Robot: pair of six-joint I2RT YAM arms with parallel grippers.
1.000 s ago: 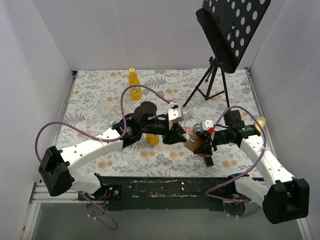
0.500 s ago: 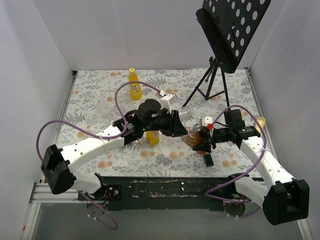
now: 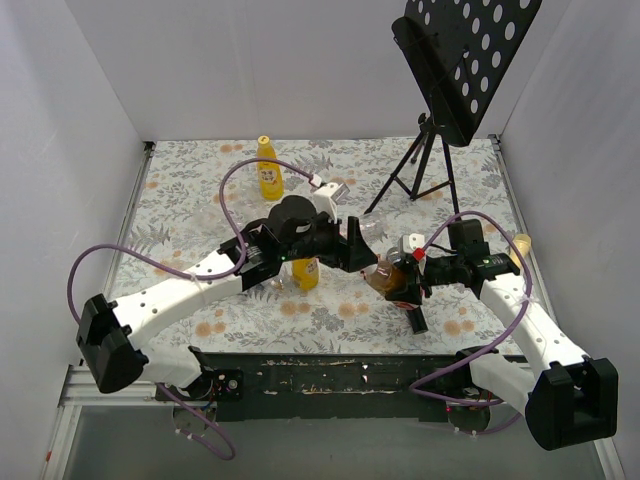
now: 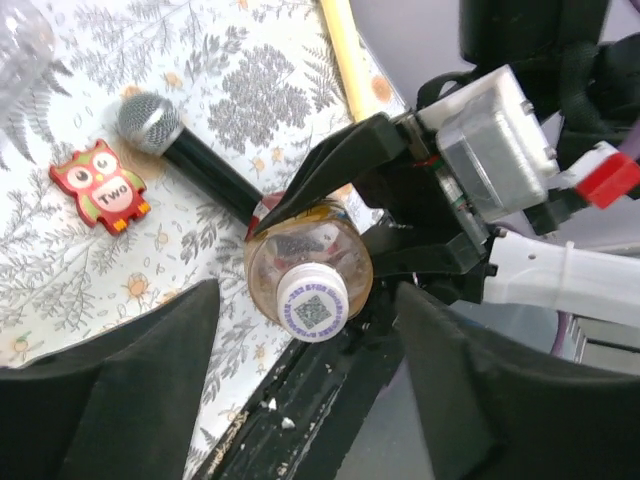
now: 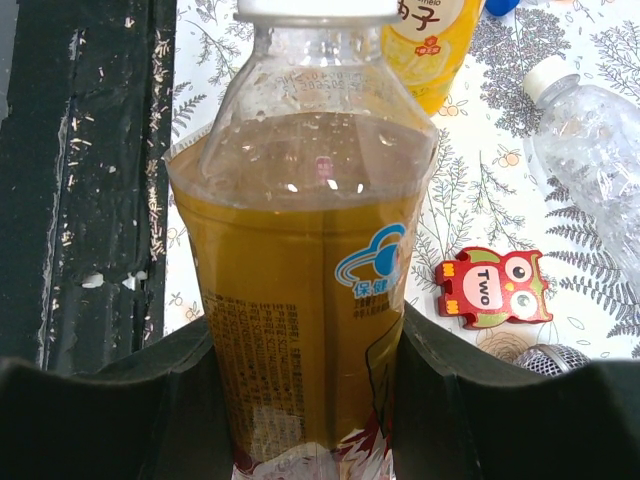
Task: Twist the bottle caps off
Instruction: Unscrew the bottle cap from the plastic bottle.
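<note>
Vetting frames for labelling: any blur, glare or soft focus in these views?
Top external: even light, sharp, no harsh shadows on the table. Left wrist: cap crisp, left gripper fingers dark and out of focus. Right wrist: bottle sharp with small glints on its shoulder, right gripper fingers underexposed.

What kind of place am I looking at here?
Probably a robotics lab test booth: plain white walls box in a floral-print tabletop, two white robot arms are bolted at its near edge, and a black perforated music stand stands behind.

The left arm [image 3: 170,300] and right arm [image 3: 540,325] are white-linked, black-jointed, with purple cables [image 3: 72,283].
</note>
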